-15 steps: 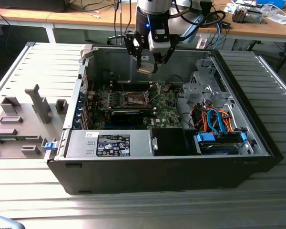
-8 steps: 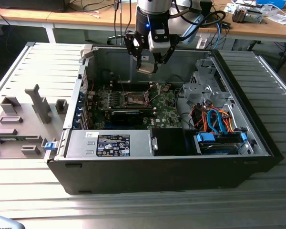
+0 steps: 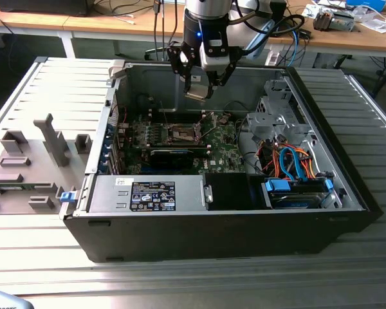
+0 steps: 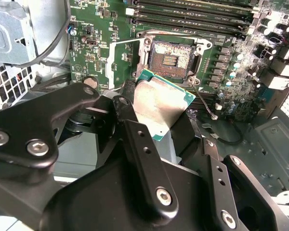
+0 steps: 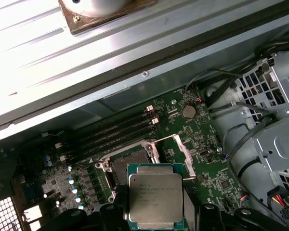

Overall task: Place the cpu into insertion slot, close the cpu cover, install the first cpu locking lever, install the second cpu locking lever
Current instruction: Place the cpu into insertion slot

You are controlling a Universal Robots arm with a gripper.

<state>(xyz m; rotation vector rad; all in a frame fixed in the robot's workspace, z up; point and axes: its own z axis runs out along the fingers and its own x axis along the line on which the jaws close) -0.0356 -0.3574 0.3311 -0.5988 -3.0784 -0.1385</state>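
Clamping the cpu (image 5: 155, 196) by two opposite edges between the fingers (image 4: 137, 144) of the gripper (image 3: 198, 91), closed firmly on the chip. Hanging with it in the air inside the open computer case (image 3: 347, 193), well above the motherboard (image 3: 226, 140) and touching nothing there. Carrying the chip right at the fingertips, with part of it sticking out beyond them. Turning the silvery-grey metal top toward both wrist cameras, with the green border showing around it. Lying close to level in the exterior view, only a little tilted. Being square, giving no long axis to name; in the second wrist view pointing one green corner toward the insertion slot (image 4: 171, 57). Hovering near that slot and apart from it, not seated in it. Looking down on the bare slot, with its field of contacts showing and its metal cover (image 5: 179, 150) swung open at one side. Holding still near the long memory slots (image 4: 192, 12) running along the far side of the socket.
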